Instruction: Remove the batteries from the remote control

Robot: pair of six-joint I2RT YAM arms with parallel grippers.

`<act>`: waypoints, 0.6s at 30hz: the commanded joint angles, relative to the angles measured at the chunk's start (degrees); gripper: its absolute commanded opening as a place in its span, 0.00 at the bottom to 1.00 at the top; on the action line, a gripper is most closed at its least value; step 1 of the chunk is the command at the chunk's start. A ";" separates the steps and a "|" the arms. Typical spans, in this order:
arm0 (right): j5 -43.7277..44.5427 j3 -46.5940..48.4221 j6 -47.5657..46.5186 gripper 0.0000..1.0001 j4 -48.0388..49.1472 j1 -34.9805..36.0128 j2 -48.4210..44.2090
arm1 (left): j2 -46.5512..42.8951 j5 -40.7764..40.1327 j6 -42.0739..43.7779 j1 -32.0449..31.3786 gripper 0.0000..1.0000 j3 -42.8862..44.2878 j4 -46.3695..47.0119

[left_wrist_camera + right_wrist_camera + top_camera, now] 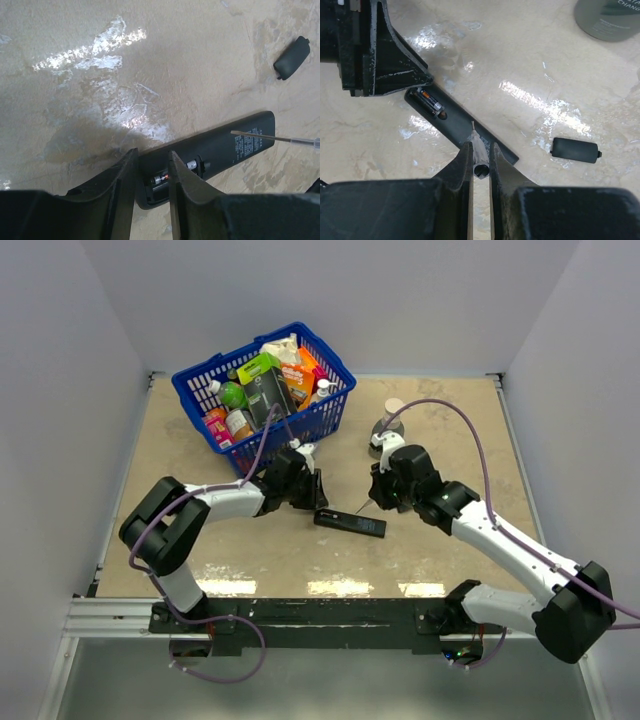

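The black remote control [350, 522] lies flat on the table between both arms, slot side up. Its compartment is uncovered, and the batteries [431, 102] lie in it at the end nearest the left arm. My left gripper [152, 152] stands over that end, jaws apart, one finger [177, 175] across the compartment; a battery [162, 178] shows in the gap. My right gripper [480, 146] is shut on a thin clear-handled tool [485, 162]. The tool's metal tip [252, 135] rests over the remote's printed half [235, 145].
The short black cover piece [574, 150] lies loose on the table beyond the remote. A blue basket [310, 423] full of groceries stands at the back left. A grey bottle [388, 430] stands behind the right gripper. Walls close in the table on three sides.
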 commanded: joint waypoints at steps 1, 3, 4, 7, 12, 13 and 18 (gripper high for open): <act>3.30 1.24 1.93 0.00 1.53 0.07 -1.03 | -0.76 3.01 0.30 0.01 0.34 -0.91 1.90; 1.98 1.24 2.63 0.00 1.97 0.07 -1.64 | -1.12 3.36 0.38 -0.17 0.34 -1.88 1.91; 0.93 1.15 2.81 0.00 2.76 -0.02 -2.34 | -1.29 3.45 0.30 -0.43 0.34 -2.14 1.82; -1.89 1.06 3.86 0.00 3.47 0.07 -3.40 | -2.08 4.15 -0.23 -1.13 0.33 -3.46 1.64; -8.30 0.62 5.62 0.00 3.82 0.07 -4.89 | -4.10 5.64 -1.90 -2.54 0.32 -5.57 2.61; -8.83 0.54 5.80 0.00 3.39 -0.02 -5.16 | -4.45 5.64 -2.25 -2.89 0.32 -6.27 2.69; -12.96 -2.27 5.19 0.00 4.43 0.07 -8.23 | -6.39 6.61 -5.06 -5.35 0.31 -8.56 4.63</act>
